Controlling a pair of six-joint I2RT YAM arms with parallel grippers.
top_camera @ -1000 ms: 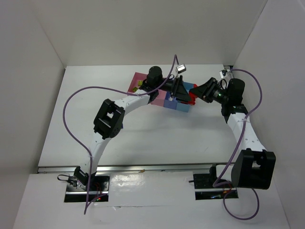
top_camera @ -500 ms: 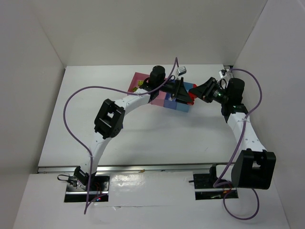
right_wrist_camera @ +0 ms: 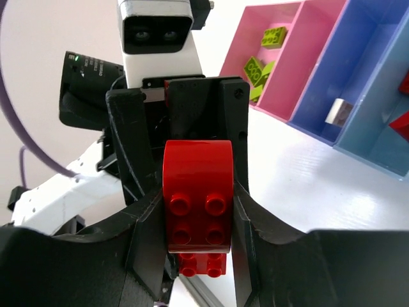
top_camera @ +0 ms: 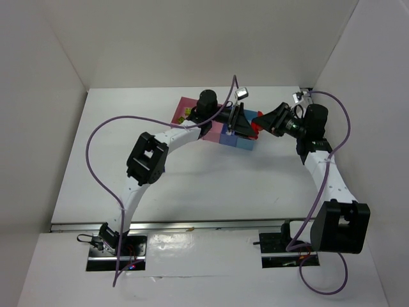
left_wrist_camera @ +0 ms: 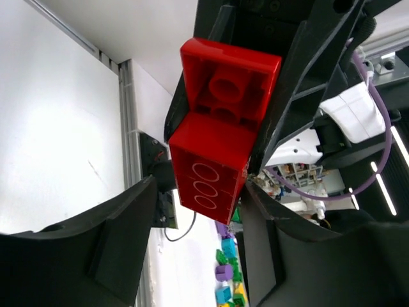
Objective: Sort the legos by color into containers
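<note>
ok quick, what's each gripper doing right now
left gripper: open, either side of the red plastic lego brick
right gripper: closed, holding that brick

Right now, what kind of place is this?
Probably a robot test cell in a lab: left arm and right arm bolted to a white table, plain white walls around it, and pink and blue sorting bins with lime-green legos.
</note>
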